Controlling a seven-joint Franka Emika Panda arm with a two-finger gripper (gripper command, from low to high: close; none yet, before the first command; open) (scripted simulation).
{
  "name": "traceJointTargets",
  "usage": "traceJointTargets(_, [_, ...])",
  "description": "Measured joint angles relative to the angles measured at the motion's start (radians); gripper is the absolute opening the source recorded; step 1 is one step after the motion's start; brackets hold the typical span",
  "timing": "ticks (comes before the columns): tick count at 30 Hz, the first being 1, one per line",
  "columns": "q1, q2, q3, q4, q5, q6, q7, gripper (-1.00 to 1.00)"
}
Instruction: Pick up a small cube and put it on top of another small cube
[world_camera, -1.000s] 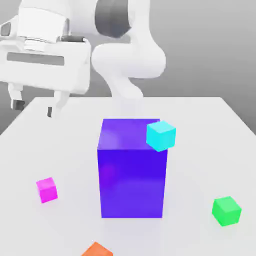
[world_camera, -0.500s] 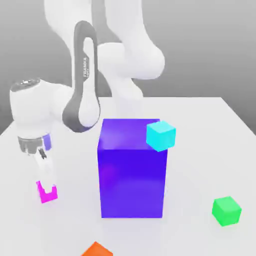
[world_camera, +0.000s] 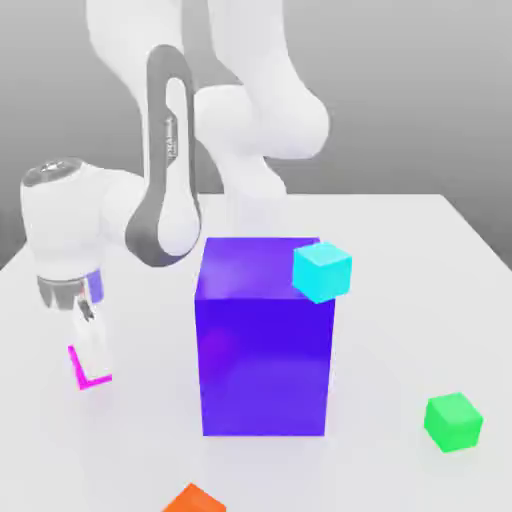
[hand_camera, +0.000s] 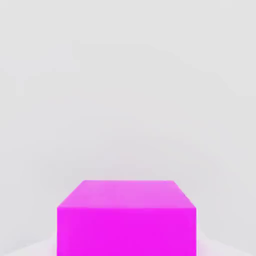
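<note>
The white tabletop (world_camera: 420, 260) carries the big blue-violet block (world_camera: 265, 340) near its middle, with a small cyan cube (world_camera: 322, 271) at the block's upper corner toward the exterior view's right. The white arm (world_camera: 170, 170) bends down over the tabletop's edge at the exterior view's left, its gripper (world_camera: 90, 362) pointing straight down and clenched on the small magenta cube (world_camera: 78, 368), whose pink edges show around the white fingers. The small green cube (world_camera: 453, 421) sits well apart near the front corner at the exterior view's right, and a small orange cube (world_camera: 194, 499) lies at the front edge.
</note>
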Motion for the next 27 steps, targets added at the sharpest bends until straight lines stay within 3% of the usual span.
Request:
traceJointTargets(9, [0.322, -0.151, 0.175, 0.099, -0.280, -0.089, 0.396, -1.00])
traceJointTargets(18, [0.534, -0.238, 0.464, 0.187, -0.508, -0.185, 0.762, -1.00])
traceJointTargets(21, [0.597, -0.190, 0.543, 0.206, -0.486, -0.201, 0.867, -1.00])
traceJointTargets(27, [0.699, -0.053, 0.596, 0.229, -0.269, -0.225, 1.001, -1.00])
